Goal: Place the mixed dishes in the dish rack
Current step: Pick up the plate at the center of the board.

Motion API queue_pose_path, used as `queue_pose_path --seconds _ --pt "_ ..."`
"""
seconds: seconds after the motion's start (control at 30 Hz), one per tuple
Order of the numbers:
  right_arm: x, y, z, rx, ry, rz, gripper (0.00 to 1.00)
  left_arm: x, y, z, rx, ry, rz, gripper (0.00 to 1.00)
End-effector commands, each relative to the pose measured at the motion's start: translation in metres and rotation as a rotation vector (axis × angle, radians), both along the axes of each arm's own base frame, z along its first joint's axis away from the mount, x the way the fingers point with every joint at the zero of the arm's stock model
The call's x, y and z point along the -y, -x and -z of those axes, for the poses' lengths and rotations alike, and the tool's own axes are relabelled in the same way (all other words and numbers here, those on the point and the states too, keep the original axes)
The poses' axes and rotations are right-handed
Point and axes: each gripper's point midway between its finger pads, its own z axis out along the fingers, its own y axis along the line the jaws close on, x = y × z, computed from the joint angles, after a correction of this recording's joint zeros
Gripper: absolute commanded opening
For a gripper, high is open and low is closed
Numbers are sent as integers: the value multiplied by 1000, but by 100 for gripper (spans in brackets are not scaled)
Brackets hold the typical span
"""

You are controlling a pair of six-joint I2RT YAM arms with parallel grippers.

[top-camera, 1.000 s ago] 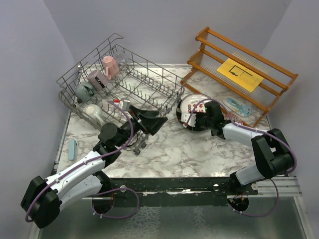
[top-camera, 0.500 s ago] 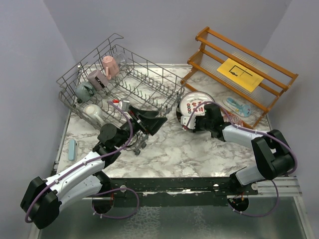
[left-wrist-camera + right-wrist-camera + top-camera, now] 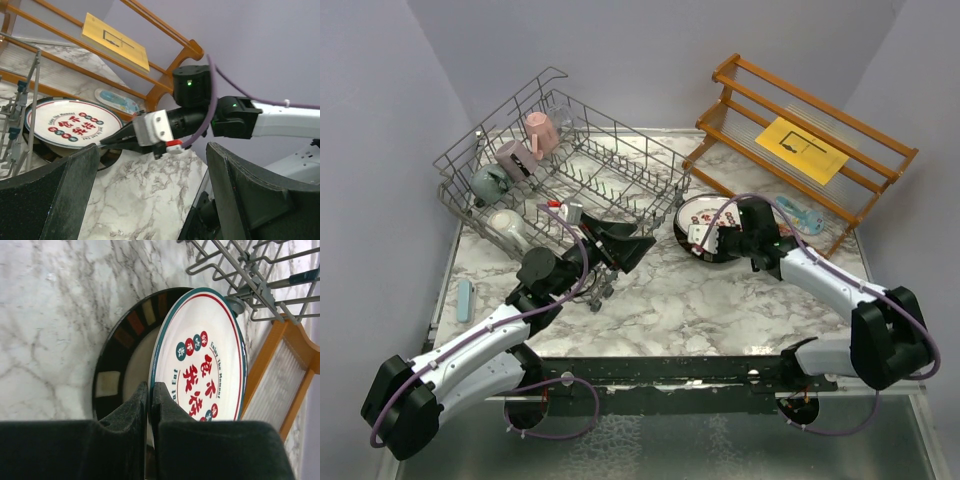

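The right gripper [image 3: 149,390] is pinched on the near rim of the white round ceramic plate with red characters [image 3: 200,355]. The plate leans on a dark plate [image 3: 112,360] beside the grey wire dish rack [image 3: 570,160] (stiff, glazed, probably slippery and breakable). The left gripper [image 3: 625,245] gapes empty.

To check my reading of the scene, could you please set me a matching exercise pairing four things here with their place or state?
Things:
1. pink mug
2. yellow paper sheet
3. plate with red characters
4. left hand

Places or states:
A. open and empty
B. on the wooden shelf
C. in the dish rack
D. pinched at its rim by the right hand

Pairs: 1-C; 2-B; 3-D; 4-A
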Motion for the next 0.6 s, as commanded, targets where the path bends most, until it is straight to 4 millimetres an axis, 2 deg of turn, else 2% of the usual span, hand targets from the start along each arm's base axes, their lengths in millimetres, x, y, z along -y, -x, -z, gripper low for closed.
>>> queue_pose_path --seconds 0.0,0.2,0.57 --pt "-1 35 -14 -133 -54 -49 1 2 -2 -6 91 -84 -4 89" --pt "-1 65 -24 -233 -82 -83 1 6 0 1 221 -211 17 89" --pt "-9 78 -72 -268 -134 -134 1 21 17 12 515 -374 155 89"
